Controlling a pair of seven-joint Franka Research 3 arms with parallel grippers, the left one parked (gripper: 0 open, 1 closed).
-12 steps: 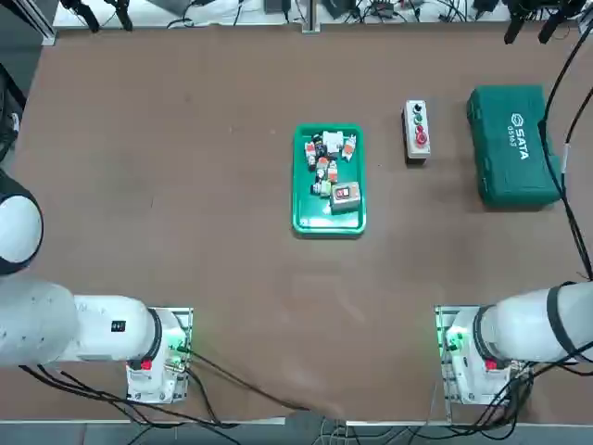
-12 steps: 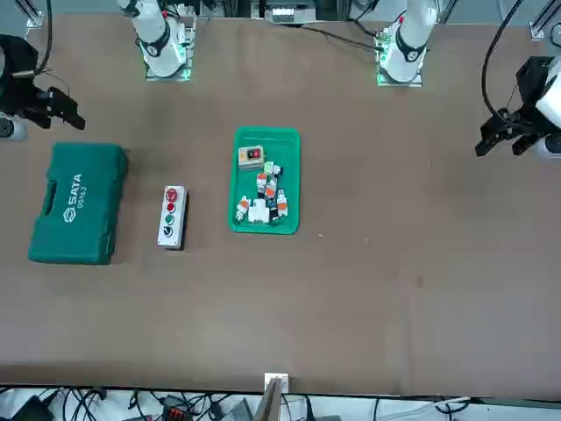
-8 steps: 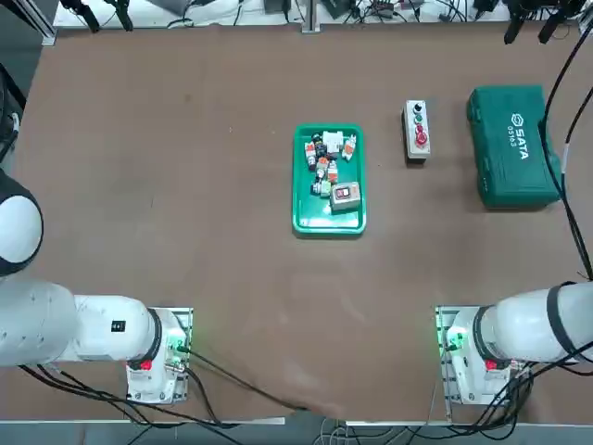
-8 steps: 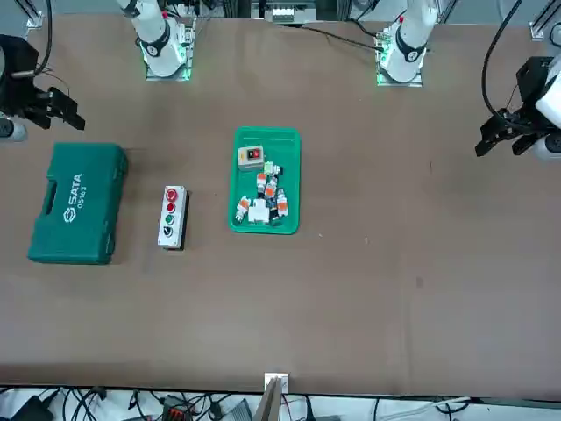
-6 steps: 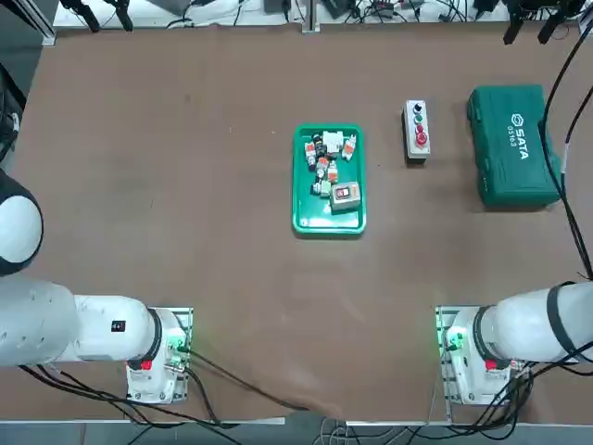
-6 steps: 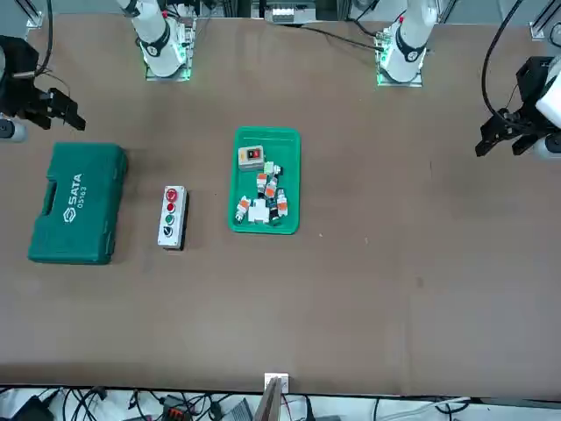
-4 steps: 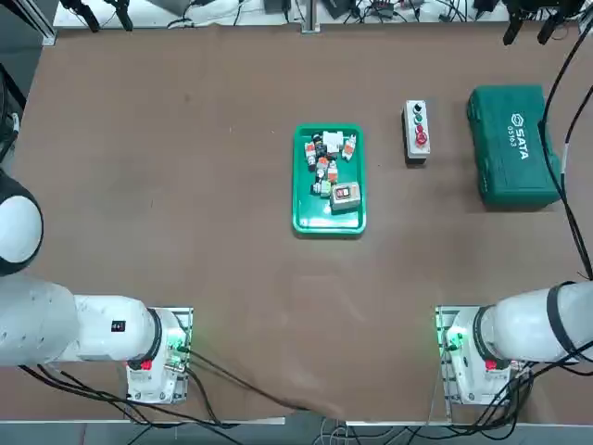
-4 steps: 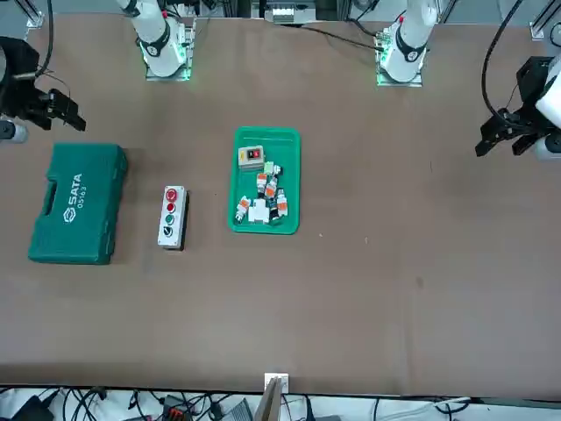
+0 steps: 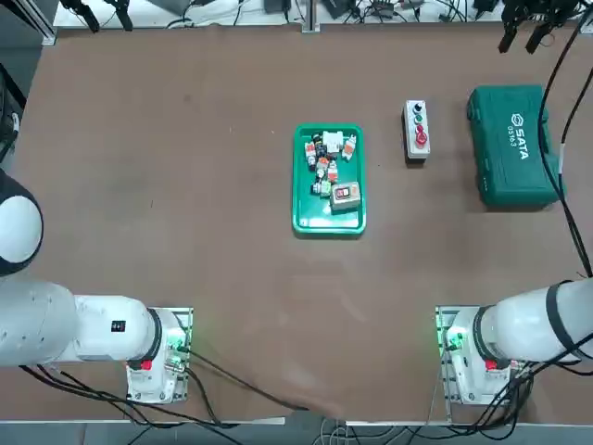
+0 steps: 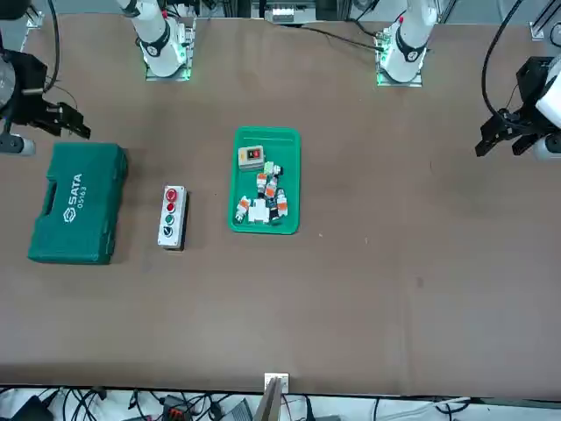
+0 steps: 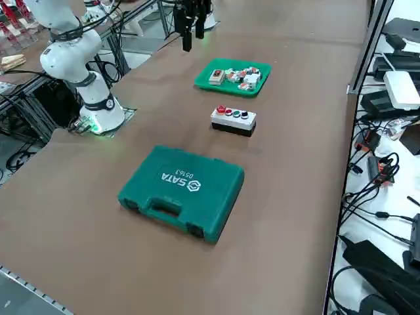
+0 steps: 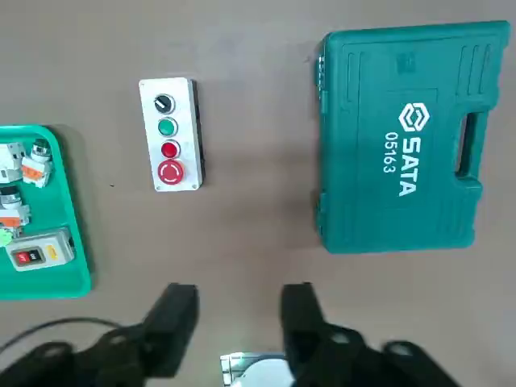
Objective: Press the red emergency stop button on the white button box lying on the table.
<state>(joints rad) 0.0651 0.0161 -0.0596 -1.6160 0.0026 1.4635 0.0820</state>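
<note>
Clearly at the approach step: right claw (image 12: 239,310) high off the brown counter (image 9: 185,232), prongs apart and empty, well away from the red emergency stop button (image 12: 170,172) on the white button box (image 12: 168,134) between green tray (image 9: 329,221) and SATA toolcase (image 9: 512,144); next probably over the button, then down; cables beyond the edges.

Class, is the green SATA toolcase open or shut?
Shut. The SATA toolcase lies flat on the table with its lid down; the right gripper hovers above, fingers apart.
</note>
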